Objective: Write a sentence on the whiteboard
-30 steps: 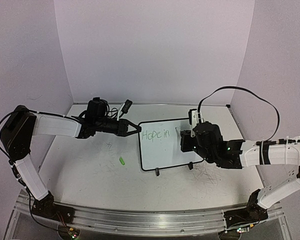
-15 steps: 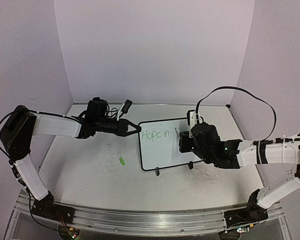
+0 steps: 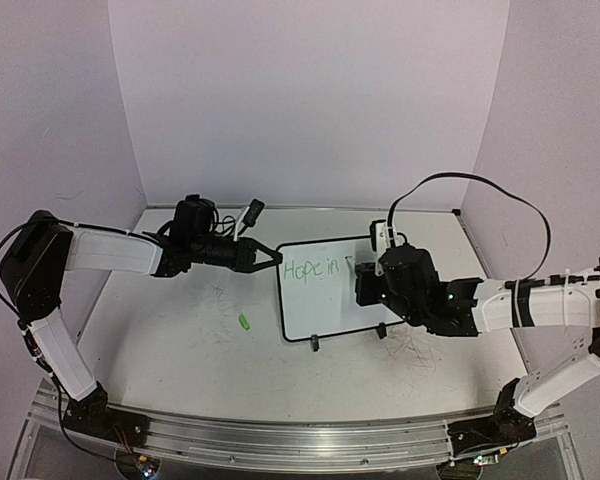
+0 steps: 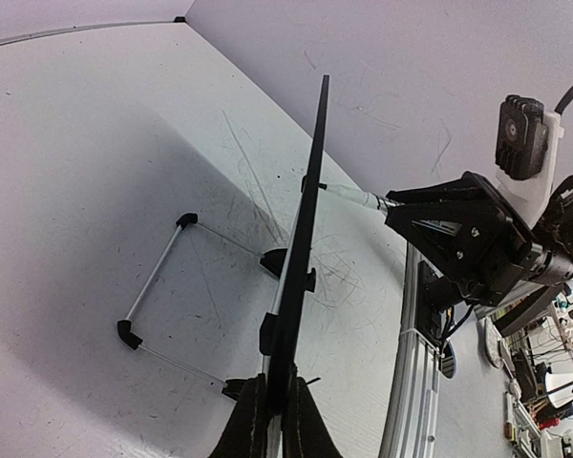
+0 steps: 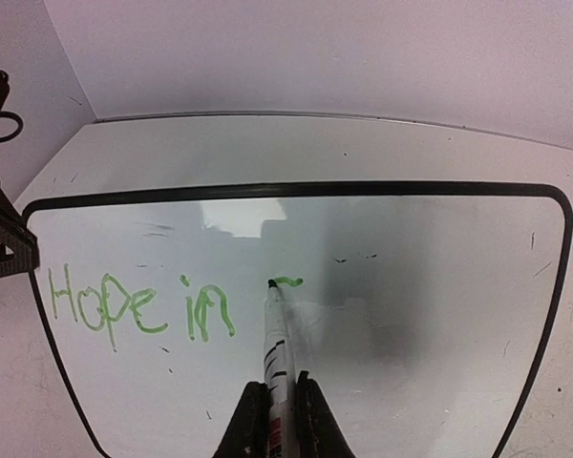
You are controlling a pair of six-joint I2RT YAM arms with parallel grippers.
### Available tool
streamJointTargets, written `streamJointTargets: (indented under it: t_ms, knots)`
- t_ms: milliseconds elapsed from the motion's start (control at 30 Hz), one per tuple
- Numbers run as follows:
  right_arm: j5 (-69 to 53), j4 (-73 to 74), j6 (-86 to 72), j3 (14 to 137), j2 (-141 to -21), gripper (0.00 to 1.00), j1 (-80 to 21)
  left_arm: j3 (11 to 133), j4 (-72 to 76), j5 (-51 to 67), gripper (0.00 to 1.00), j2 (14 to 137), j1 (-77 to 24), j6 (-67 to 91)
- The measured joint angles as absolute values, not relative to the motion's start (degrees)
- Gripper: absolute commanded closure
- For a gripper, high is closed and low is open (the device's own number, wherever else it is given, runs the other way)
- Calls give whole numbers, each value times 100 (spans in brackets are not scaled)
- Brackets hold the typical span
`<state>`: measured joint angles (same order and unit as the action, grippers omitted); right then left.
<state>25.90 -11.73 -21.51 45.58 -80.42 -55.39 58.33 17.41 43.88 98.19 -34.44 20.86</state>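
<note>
**Inspector:** Where is the work item?
**Assessor:** It is on the table (image 3: 180,360), far centre. The whiteboard (image 3: 330,305) stands propped on its feet, and the left gripper (image 4: 272,420) has its fingers pinching the board's left edge.
**Inspector:** And the right side?
**Assessor:** The right gripper (image 5: 277,410) has its fingers clamped on a marker (image 5: 277,353), whose tip touches the board. The sentence (image 5: 138,307) reads "Hope in", plus one short stroke.

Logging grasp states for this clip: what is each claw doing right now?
Left claw: closed on the edge of the whiteboard.
Right claw: closed on a marker, tip at the board.
</note>
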Motion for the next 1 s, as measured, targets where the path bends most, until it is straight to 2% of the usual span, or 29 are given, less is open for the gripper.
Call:
streamJointTargets:
  t_ms: [1000]
  knots:
    - [2664, -907, -2538, 4405, -7956, 100, -5629, 5833, 1741, 4388, 100, 9819, -3446, 2082]
